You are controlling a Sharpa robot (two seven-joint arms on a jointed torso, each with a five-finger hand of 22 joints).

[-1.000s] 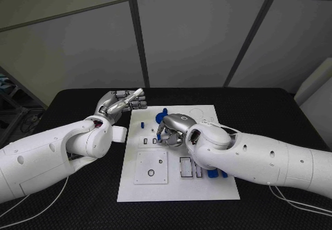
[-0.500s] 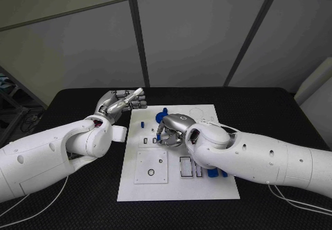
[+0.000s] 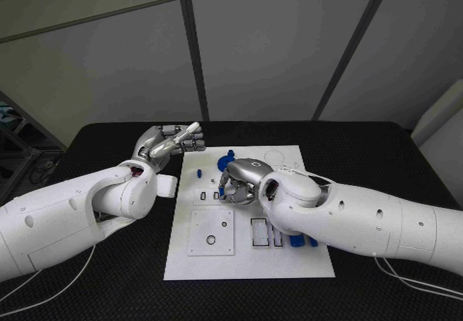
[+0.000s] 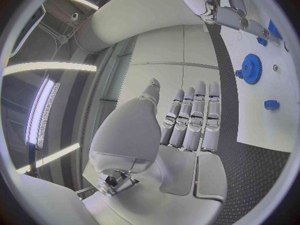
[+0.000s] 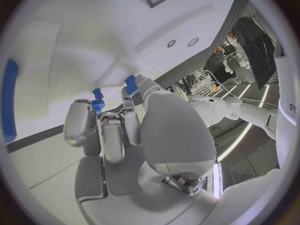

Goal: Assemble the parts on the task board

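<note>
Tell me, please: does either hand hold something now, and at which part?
The right hand pinches a small blue part by its end; the left hand holds nothing.

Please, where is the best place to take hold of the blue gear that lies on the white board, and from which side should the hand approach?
The blue gear lies flat on the task board, so probably come from straight above and pinch its toothed rim on two opposite sides with the fingers. The left hand holds nothing and is near it, beside the board's far end; the right hand is already busy with a small blue part.
</note>
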